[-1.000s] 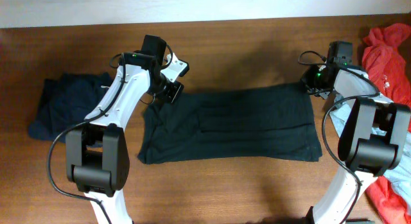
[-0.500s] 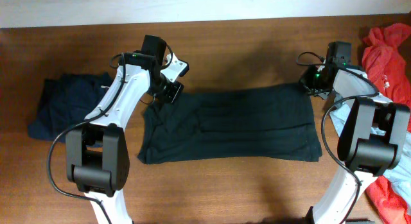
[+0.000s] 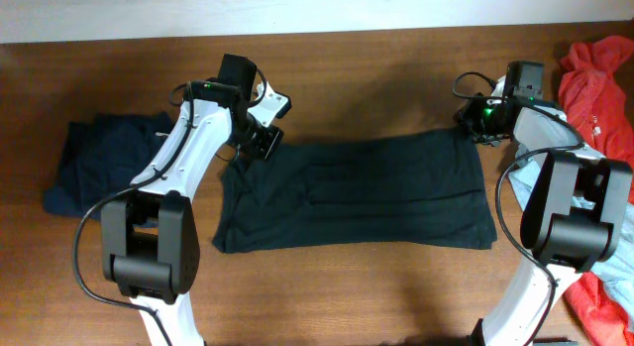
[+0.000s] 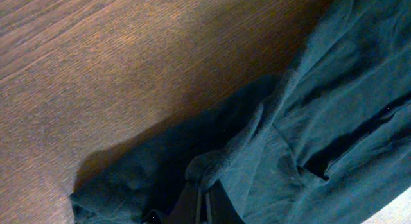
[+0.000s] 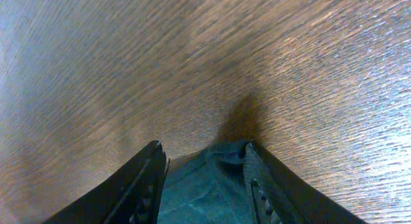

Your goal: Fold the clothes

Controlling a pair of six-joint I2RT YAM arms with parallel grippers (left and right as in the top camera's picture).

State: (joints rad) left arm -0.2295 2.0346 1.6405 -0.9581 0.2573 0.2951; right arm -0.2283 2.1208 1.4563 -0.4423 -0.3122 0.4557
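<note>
One risk: your left gripper (image 4: 202, 197) clamps far-left corner of black shirt (image 3: 357, 192), right gripper (image 5: 203, 151) gapes around far-right corner; pull now, shirt skews.

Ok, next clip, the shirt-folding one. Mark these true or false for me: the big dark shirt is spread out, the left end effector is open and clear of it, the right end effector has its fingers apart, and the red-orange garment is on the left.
1. The black-navy shirt lies spread out on the middle of the table. True.
2. The left end effector is open and clear of the shirt. False: it is shut on a fold at the shirt's corner.
3. The right end effector has its fingers apart, with the shirt's other top corner between them. True.
4. The red-orange garment lies at the table's left edge. False: it is at the right edge, and the dark navy garment is on the left.
</note>
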